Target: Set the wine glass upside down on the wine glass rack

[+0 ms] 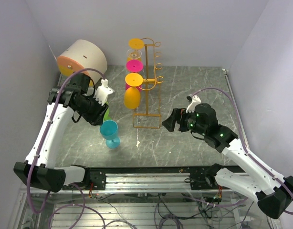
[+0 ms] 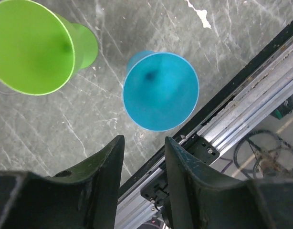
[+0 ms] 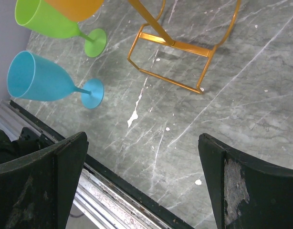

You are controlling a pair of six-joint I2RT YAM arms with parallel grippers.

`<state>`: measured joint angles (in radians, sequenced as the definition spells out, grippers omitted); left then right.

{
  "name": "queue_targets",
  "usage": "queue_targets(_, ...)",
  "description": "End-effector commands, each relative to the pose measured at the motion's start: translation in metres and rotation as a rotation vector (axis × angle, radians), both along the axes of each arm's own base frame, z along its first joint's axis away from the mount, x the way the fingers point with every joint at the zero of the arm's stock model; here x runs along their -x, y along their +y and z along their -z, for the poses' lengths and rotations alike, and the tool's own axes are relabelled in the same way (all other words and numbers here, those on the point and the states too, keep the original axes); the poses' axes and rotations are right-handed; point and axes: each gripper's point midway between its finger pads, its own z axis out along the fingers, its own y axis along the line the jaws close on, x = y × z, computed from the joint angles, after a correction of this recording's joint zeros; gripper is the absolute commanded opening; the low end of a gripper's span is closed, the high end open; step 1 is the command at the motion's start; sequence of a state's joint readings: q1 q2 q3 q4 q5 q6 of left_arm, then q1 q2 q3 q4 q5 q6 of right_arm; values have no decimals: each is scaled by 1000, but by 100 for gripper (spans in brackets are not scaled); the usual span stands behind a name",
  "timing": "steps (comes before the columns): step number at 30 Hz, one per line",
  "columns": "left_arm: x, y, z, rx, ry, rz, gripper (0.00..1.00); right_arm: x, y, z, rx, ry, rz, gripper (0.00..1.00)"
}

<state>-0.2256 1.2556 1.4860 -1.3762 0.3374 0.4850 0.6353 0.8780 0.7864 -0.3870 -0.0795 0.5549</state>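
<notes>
The orange-yellow wire wine glass rack point(image 1: 146, 67) stands at the table's middle back. Four glasses hang on it upside down: yellow point(image 1: 136, 44), clear, pink point(image 1: 134, 66) and orange point(image 1: 132, 95). A blue wine glass point(image 1: 109, 132) stands upright on the table near the front left. A green wine glass point(image 2: 34, 47) stands beside it, mostly hidden by my left arm in the top view. My left gripper point(image 1: 103, 117) is open and empty, just above and behind the blue glass point(image 2: 161, 90). My right gripper point(image 1: 168, 123) is wide open and empty, right of the rack base point(image 3: 175, 44).
A beige cylinder with an orange face point(image 1: 82, 58) lies at the back left against the wall. The metal rail point(image 1: 146, 179) runs along the table's near edge. Walls close in on the left, back and right.
</notes>
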Motion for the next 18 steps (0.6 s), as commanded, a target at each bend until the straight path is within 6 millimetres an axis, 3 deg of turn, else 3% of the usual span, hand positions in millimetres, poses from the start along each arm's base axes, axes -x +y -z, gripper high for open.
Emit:
queue_targets(1, -9, -13, 17, 39, 42, -30, 46, -2, 3, -16, -4, -36, -18, 100)
queue_targets(10, -40, -2, 50, -55, 25, -128, 40, -2, 7, -4, -43, -28, -16, 100)
queue_targets(18, -36, -8, 59, -41, 68, -100, 43, -4, 5, -5, -6, -39, -20, 100)
